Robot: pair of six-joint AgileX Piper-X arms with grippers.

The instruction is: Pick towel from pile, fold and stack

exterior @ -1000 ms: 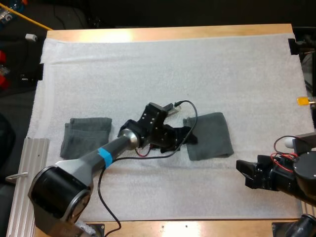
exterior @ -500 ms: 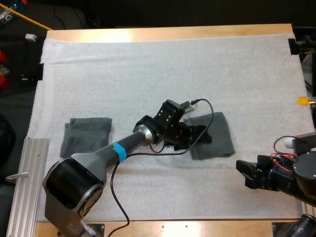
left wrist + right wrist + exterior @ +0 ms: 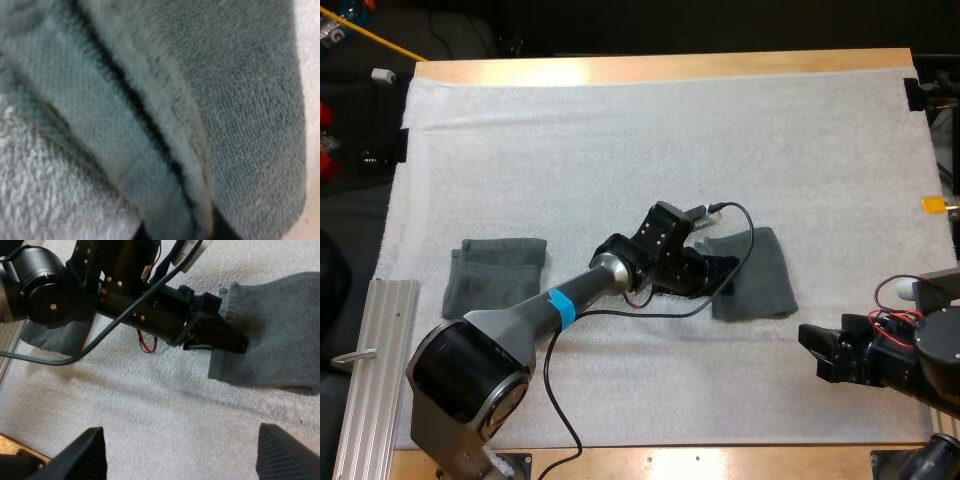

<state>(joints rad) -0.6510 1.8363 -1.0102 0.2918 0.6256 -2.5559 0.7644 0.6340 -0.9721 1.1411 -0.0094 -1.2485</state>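
Observation:
A dark grey-green towel [image 3: 760, 275] lies flat on the white mat [image 3: 670, 130], right of centre. My left gripper [image 3: 725, 272] reaches its left edge and is shut on the layered hem. In the left wrist view the towel's folds [image 3: 240, 100] converge close up where the fingers meet. The right wrist view has the left gripper [image 3: 227, 340] pinching the towel [image 3: 280, 340] at its edge. My right gripper [image 3: 820, 350] hovers near the front right of the mat, apart from the towel, its fingers [image 3: 85, 455] standing wide open. A second folded towel [image 3: 495, 275] rests at the left.
A ribbed metal rail [image 3: 360, 370] lies along the mat's front left corner. The wooden table edge [image 3: 670, 68] runs along the far side. The left arm's body stretches diagonally across the front middle of the mat.
My left arm reached right to the towel's left edge and its fingers closed on it; the towel shifted slightly right. The right arm has stayed still.

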